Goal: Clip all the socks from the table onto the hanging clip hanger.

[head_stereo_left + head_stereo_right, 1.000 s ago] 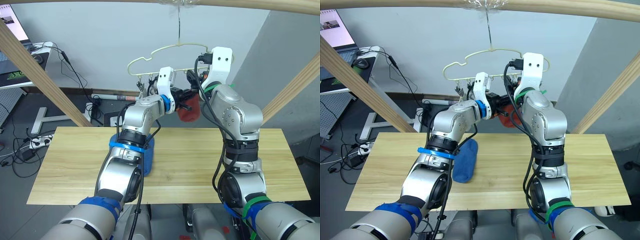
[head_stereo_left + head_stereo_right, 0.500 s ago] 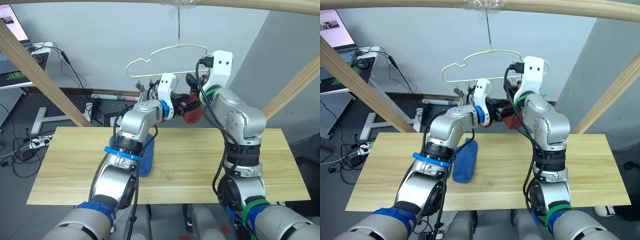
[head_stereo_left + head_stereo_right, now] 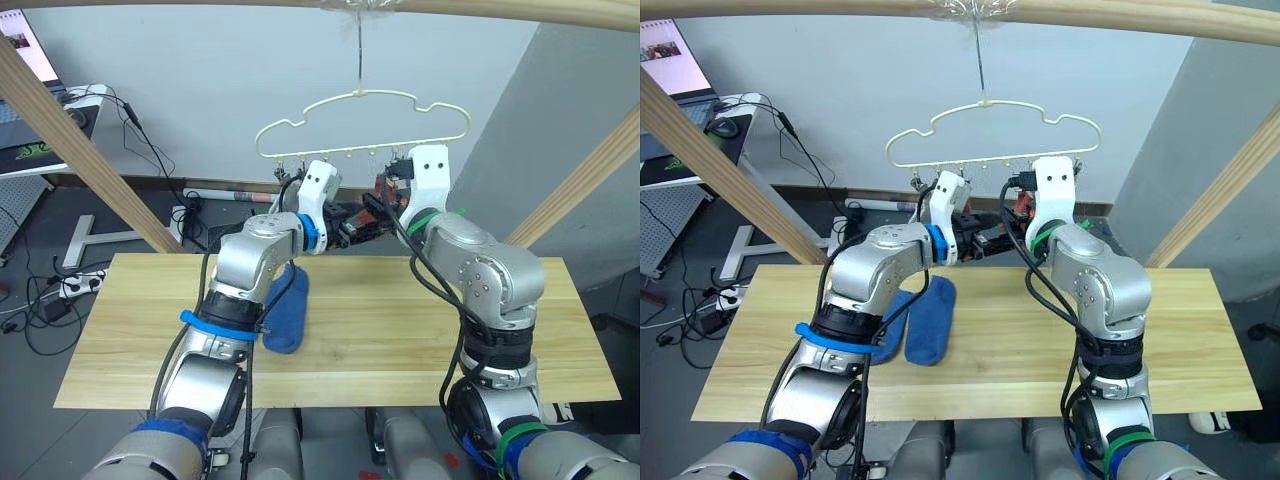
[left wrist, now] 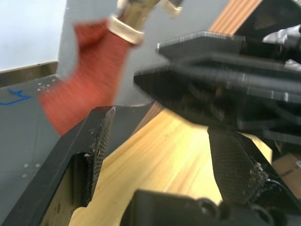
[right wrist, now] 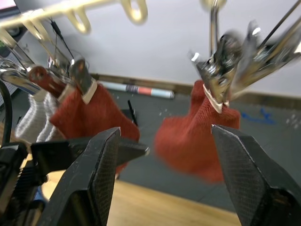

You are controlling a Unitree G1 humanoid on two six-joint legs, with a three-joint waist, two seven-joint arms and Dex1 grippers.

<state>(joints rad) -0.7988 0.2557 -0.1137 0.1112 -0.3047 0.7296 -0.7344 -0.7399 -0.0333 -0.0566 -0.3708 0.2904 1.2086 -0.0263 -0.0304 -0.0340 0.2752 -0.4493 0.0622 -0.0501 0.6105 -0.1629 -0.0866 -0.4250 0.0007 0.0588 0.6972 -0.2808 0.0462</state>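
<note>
No legible text, label, brand, number or sign anywhere.

In the head views, the hanging socks are mostly hidden behind the two raised arms; just a sliver of rust-red sock (image 3: 381,186) peeks out at about 10 o'clock of the right wrist. The clip hanger's (image 3: 362,97) clips are too small there to tell which hold anything. A second blue sock (image 3: 889,325) lies largely covered by the left forearm. A grey-white sock (image 5: 41,113) is half hidden behind a red one.
</note>
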